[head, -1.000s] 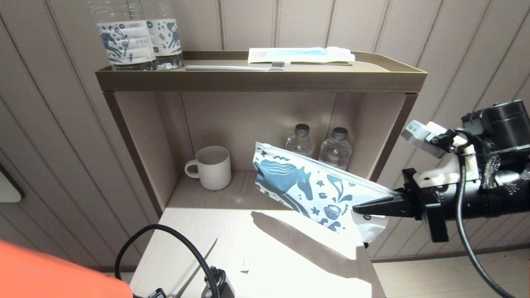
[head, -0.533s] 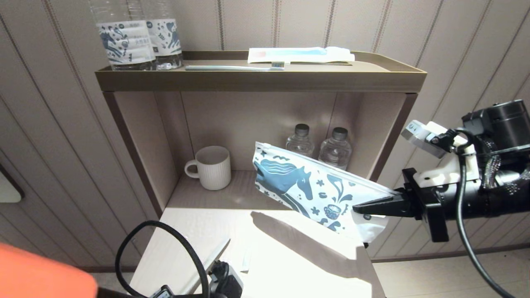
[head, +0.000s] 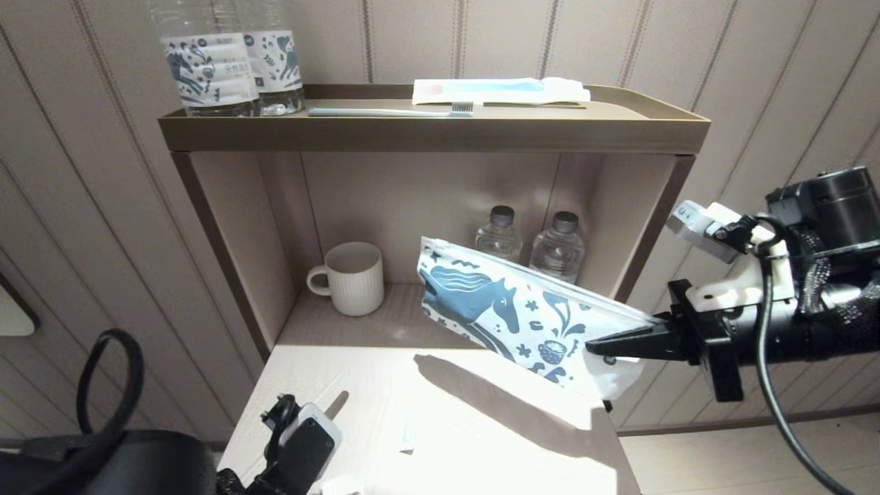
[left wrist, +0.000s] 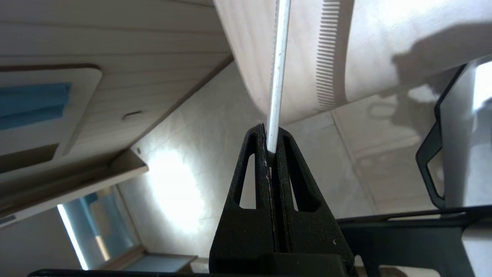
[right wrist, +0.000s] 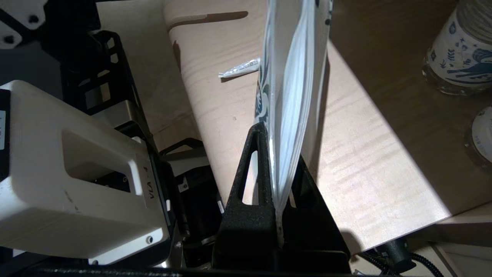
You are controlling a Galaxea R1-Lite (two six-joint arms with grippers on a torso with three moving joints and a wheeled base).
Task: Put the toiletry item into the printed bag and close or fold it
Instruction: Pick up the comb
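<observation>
right gripper (head: 598,348): clamped on the bag's (head: 509,309) corner, holding it in the air over the table (head: 481,440), bag slanting up toward the shelf | left gripper (left wrist: 270,132): at the table's near left edge, pinched on 1 comb (left wrist: 277,69), well apart from the bag

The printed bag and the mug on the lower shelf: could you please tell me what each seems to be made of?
The printed bag looks like thin, glossy white plastic film: it is translucent edge-on in the right wrist view and sags where the right gripper pinches it. The mug seems to be matt cream ceramic with fine vertical ribs, though plastic cannot be ruled out.
</observation>
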